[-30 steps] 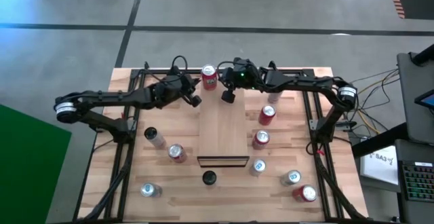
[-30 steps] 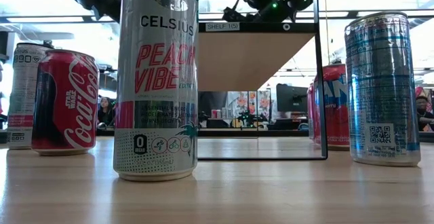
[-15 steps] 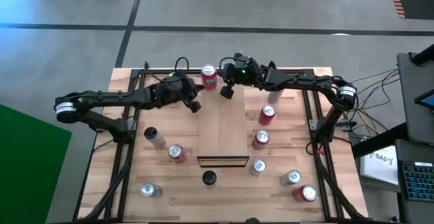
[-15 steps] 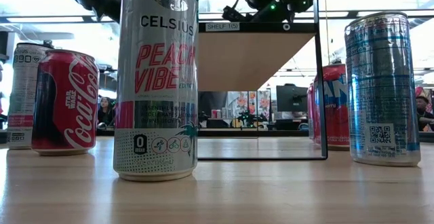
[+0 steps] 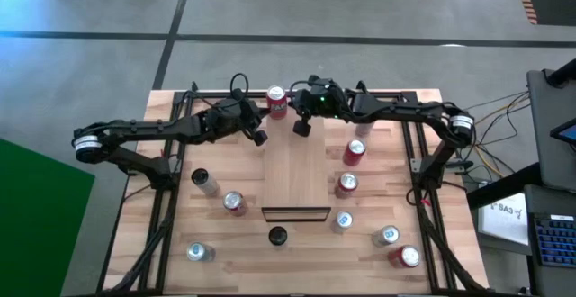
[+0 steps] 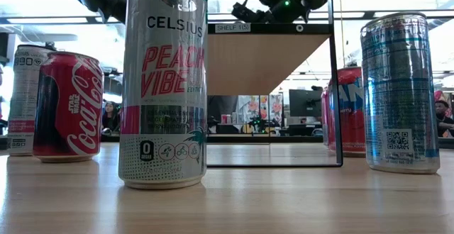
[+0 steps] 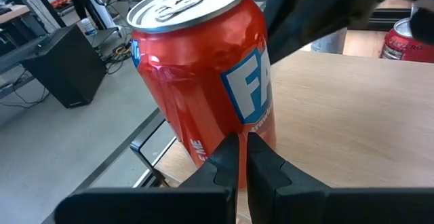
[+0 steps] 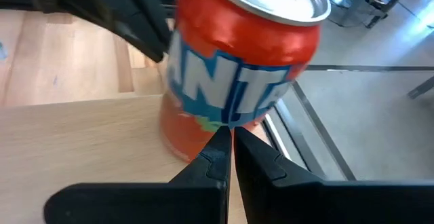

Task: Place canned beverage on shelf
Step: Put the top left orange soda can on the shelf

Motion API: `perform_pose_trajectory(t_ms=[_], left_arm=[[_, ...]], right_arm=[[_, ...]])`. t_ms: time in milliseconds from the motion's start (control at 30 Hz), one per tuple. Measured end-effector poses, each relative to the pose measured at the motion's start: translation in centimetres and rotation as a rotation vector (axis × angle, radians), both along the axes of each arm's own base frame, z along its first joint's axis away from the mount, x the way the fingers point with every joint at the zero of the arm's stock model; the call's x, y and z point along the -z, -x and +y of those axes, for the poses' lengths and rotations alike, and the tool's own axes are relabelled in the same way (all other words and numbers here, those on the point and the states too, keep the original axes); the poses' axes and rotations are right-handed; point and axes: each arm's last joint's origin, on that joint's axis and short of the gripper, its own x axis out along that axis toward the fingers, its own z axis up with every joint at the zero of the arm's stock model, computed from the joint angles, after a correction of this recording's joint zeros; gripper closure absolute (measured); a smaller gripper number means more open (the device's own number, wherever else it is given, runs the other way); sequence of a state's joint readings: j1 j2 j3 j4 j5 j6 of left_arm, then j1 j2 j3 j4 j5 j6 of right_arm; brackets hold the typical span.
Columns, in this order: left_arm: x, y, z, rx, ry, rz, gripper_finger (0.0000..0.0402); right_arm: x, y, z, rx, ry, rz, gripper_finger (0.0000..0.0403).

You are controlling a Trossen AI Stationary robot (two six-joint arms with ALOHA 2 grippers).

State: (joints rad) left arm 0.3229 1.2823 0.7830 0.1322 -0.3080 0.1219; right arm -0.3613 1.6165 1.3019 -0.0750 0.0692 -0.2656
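Observation:
A red Fanta can (image 5: 275, 100) stands upright on its base at the far left corner of the raised light-wood shelf (image 5: 295, 175). Seen from above, my two arms reach in from left and right and flank the can. My left gripper (image 7: 242, 141) is shut, with its tips at the can's (image 7: 203, 68) lower wall. From the opposite side, my right gripper (image 8: 228, 134) is also shut, tips low on the can (image 8: 237, 61). The low view shows the shelf's underside (image 6: 269, 60); the can is hidden there. My left gripper sets its shut fingertips (image 7: 224, 157) against the can's side wall, low down (image 7: 234, 123). It comes from the table's left, slanting slightly down. The can stands upright on the shelf. My right gripper sets its shut fingertips (image 8: 215, 149) against the opposite side wall, low down (image 8: 224, 119). It comes from the table's right, slanting slightly down.
Several other cans stand on the planked tabletop around the shelf: red ones to its right (image 5: 355, 151) (image 5: 346, 184), silver ones nearer (image 5: 342, 220) (image 5: 198, 252). A tall Celsius can (image 6: 164, 85) and a Coca-Cola can (image 6: 69, 106) stand near the front. Black frame rails (image 5: 166, 198) run along both sides.

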Motion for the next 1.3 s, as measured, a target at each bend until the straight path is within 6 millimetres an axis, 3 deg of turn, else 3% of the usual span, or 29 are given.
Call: perform_pose_trajectory(t_ms=[533,867,1300], left_arm=[[0.2,0.2,0.1,-0.044,-0.013,0.029,0.0402],[-0.1,0.0,0.2,-0.040,-0.037,0.008,0.0402],[0.1,0.0,0.5,-0.052,-0.036,0.012,0.0402]], right_arm=[[-0.6,0.9,-0.7,0.047,-0.023,-0.001,0.0392],[-0.2,0.0,-1.6,0.059,0.008,-0.077,0.0392],[-0.2,0.4,-0.8,0.036,-0.015,-0.020,0.0392]])
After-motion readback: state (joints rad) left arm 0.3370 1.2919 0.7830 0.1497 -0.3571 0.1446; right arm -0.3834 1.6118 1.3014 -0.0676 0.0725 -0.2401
